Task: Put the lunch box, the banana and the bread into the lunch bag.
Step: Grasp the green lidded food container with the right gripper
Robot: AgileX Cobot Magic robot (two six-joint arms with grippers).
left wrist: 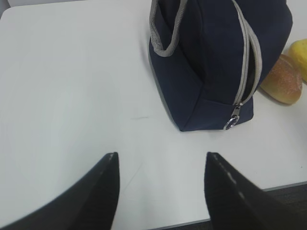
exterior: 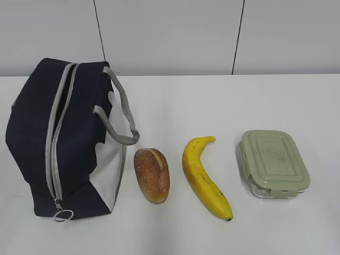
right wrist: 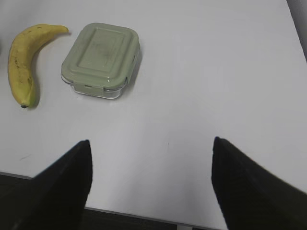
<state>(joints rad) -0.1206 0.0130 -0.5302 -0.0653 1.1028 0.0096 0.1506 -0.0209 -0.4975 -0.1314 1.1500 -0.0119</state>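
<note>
The navy lunch bag [exterior: 58, 138] stands at the left of the white table, its grey zipper open with the ring pull [exterior: 63, 215] at the near end. The bread [exterior: 152, 174], the banana [exterior: 203, 176] and the green-lidded lunch box [exterior: 273, 162] lie in a row to its right. No gripper shows in the exterior view. In the left wrist view my left gripper [left wrist: 160, 158] is open and empty over bare table, near the bag [left wrist: 211, 52] and bread [left wrist: 282, 80]. In the right wrist view my right gripper [right wrist: 151, 143] is open and empty, nearer than the lunch box [right wrist: 100, 60] and banana [right wrist: 25, 62].
The table's near edge [left wrist: 283, 188] runs just behind both grippers, also in the right wrist view [right wrist: 144, 218]. A grey panelled wall [exterior: 170, 34] stands behind the table. The bag's grey handles [exterior: 121, 114] hang toward the bread.
</note>
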